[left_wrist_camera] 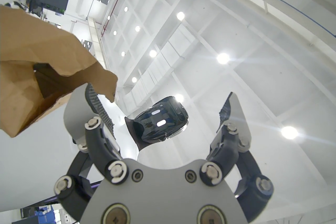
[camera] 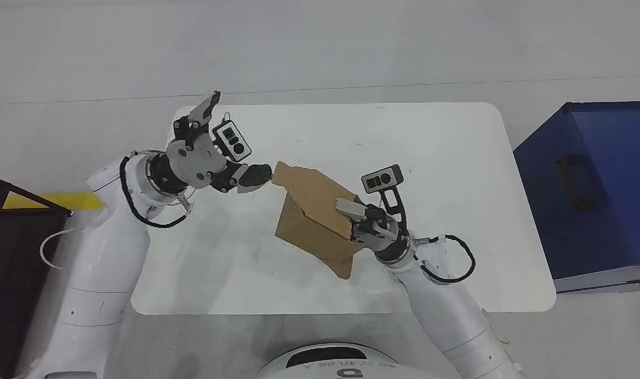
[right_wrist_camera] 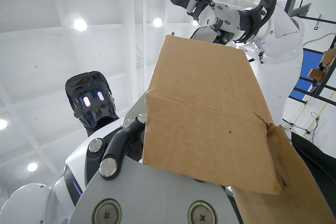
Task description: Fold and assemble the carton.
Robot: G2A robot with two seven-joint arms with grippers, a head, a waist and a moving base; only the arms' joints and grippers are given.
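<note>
A brown carton (camera: pixel 318 217), partly folded, is held tilted above the middle of the white table (camera: pixel 450 149). My right gripper (camera: pixel 352 214) is shut on its wall on the side nearest me. In the right wrist view a broad panel of the carton (right_wrist_camera: pixel 204 114) covers that gripper's fingers. My left gripper (camera: pixel 262 175) stands open at the carton's far left flap corner. In the left wrist view one finger (left_wrist_camera: pixel 92 101) touches the underside of the flap (left_wrist_camera: pixel 52 51), while the other finger (left_wrist_camera: pixel 232 109) is free. The left gripper (right_wrist_camera: pixel 193 17) also shows beyond the carton in the right wrist view.
A blue bin (camera: pixel 585 194) stands off the table's right end. A dark object (camera: pixel 20 239) sits off the left end. The far half of the table and its right side hold nothing.
</note>
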